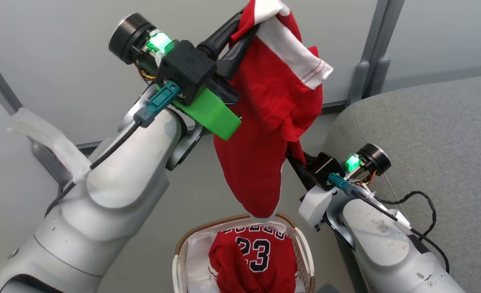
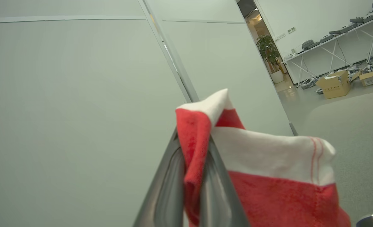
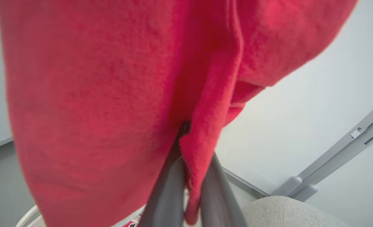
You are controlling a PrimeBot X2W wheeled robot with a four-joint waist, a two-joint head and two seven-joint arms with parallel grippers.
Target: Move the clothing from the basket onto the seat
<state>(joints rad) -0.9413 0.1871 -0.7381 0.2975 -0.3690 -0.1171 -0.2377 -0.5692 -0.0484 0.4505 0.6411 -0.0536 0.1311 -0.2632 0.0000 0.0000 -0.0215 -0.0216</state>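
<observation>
Left hand (image 1: 246,24) is up high, fingers pinched tight on the white-banded top edge of the red garment (image 1: 265,106), w/ cloth bunched btwn them. Right hand (image 3: 189,148) sits lower, at the garment's right edge, closed on a red fold, tips buried in cloth. Garment hangs full length in the air btwn both arms; its bottom tip is just over the far rim of the basket (image 1: 305,260). Jersey w/ "23" (image 1: 252,256) lies crumpled inside the basket on the white lining. Seat (image 1: 427,142) is to the right, its rounded edge just beyond the right arm, its top bare & wide. Grey floor (image 1: 191,191) is open btwn basket & wall panels (image 1: 81,61). Metal post (image 1: 366,61) stands near the seat's back corner.
</observation>
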